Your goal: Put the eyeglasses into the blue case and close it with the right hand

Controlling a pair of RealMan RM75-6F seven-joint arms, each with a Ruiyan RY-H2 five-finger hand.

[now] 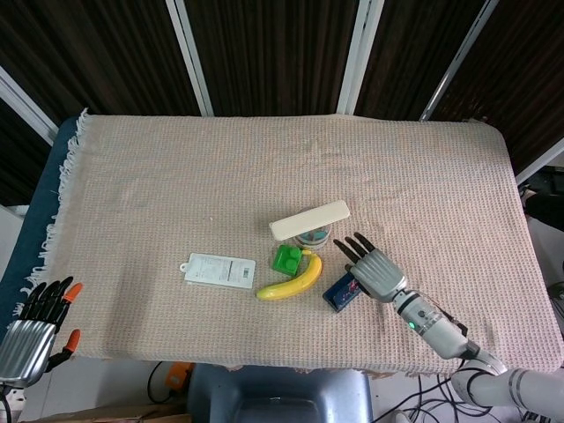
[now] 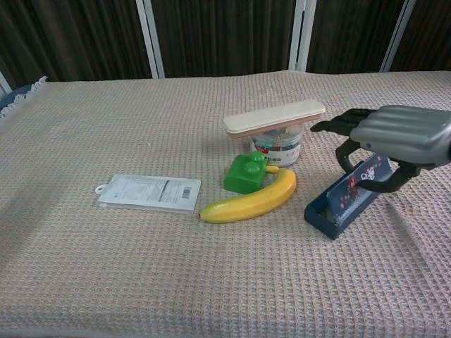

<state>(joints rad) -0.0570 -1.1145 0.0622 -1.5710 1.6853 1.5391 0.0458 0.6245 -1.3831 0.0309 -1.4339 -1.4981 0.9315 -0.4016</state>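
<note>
The blue case (image 1: 338,293) (image 2: 337,209) lies right of the banana, its lid tipped most of the way down over the base. The eyeglasses are hidden inside it. My right hand (image 1: 374,269) (image 2: 398,136) hovers over the case with its fingers stretched out and apart. Its thumb rests against the lid's printed outer face. My left hand (image 1: 32,322) hangs off the table's front left corner, fingers apart and holding nothing.
A banana (image 1: 292,281) (image 2: 251,201) and a green toy (image 1: 285,258) (image 2: 245,172) lie just left of the case. A beige flat box (image 1: 309,219) (image 2: 275,117) rests on a small tub (image 2: 276,148) behind them. Further left lies a white packet (image 1: 218,270) (image 2: 149,191).
</note>
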